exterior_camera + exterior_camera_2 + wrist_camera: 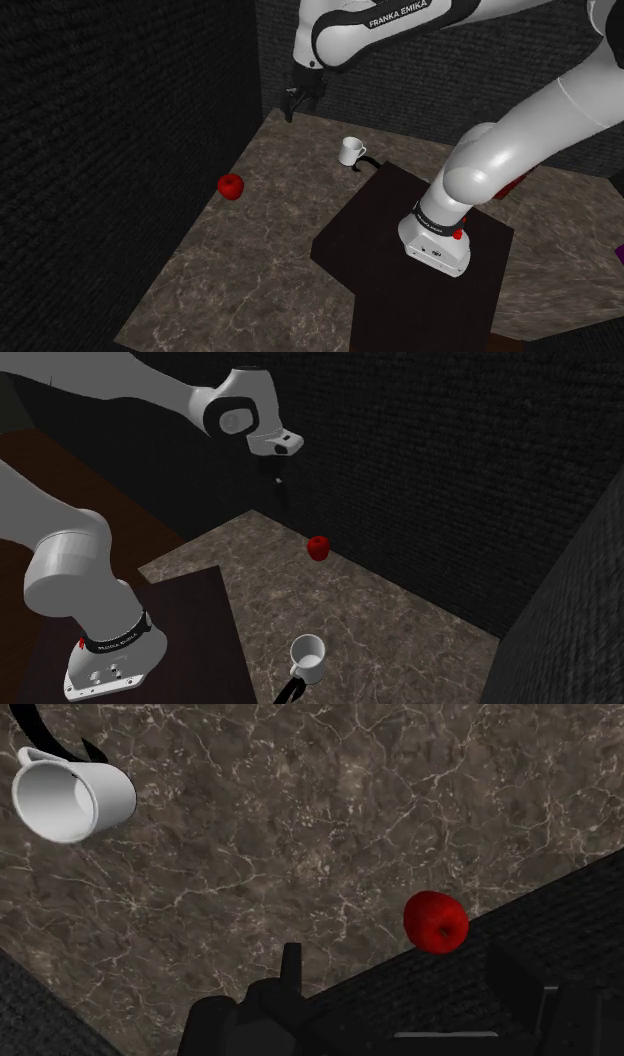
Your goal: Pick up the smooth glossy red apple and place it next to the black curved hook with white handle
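Note:
The glossy red apple (pixel 231 186) (pixel 318 547) (pixel 435 920) rests on the brown marble tabletop (pixel 290 240), close to the edge by the dark wall. The hook lies near the stand: a white cup-shaped handle (pixel 351 151) (pixel 308 655) (pixel 70 794) with a black curved hook (pixel 372 162) (pixel 40 729) behind it. My gripper (pixel 293 104) (pixel 279 479) (pixel 420 994) hangs high over the table's far corner, well above both things. Its fingers stand apart, open, with nothing between them.
The dark stand box (pixel 420 270) covers the table's near side in the shoulder view. Dark textured walls (pixel 120 120) close in two sides of the table. A small red thing (pixel 515 185) peeks from behind the arm, and something purple (pixel 618 252) shows at the right edge.

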`<state>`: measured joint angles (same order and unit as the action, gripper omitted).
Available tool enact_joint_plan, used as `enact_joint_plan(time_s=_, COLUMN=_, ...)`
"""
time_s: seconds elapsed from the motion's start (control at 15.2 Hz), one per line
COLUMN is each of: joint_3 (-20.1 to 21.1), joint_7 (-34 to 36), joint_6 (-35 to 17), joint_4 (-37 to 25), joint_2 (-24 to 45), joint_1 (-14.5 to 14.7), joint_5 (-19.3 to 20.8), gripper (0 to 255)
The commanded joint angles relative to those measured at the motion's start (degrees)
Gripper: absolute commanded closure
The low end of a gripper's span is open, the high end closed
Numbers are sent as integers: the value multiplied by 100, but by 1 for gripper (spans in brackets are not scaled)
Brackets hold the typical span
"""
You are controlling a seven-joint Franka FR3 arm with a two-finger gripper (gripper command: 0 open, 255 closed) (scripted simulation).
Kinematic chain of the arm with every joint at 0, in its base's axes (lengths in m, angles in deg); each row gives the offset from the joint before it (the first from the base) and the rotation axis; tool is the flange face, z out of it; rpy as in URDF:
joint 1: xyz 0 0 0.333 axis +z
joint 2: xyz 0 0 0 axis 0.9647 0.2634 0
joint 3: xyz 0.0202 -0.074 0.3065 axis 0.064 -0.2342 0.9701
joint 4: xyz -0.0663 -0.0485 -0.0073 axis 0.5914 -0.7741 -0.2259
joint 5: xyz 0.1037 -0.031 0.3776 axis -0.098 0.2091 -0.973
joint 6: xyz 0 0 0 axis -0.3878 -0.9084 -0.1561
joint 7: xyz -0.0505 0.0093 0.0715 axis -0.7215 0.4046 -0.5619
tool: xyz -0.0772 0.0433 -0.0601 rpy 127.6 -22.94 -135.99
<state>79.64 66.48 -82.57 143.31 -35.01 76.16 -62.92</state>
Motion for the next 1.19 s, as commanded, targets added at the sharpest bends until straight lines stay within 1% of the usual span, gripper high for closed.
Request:
enact_joint_plan(time_s=0.0, joint_3=126, joint_7=182, joint_6=-365, joint_4=-90, joint_2=435, joint_1=-4, joint_5=54, gripper=0)
enact_joint_plan(time_s=0.26, joint_3=339, joint_7=587, joint_6=-965, joint_4=-372, joint_2=1311, joint_1=-15, joint_5=284, gripper=0)
enact_joint_plan(time_s=0.59, joint_3=489, joint_7=1209, joint_6=-1553, joint_4=-906, joint_2=2458, joint_1=31, joint_5=800, gripper=0)
enact_joint_plan(time_s=0.86, joint_3=445, joint_7=1725, joint_6=-1871, joint_4=-1477, joint_2=3384, joint_1=199, joint_5=1287, gripper=0)
enact_joint_plan(time_s=1.12, joint_3=287, joint_7=2144, joint_6=-2064, joint_4=-2170, joint_2=4292, joint_1=472, joint_5=1678, gripper=0)
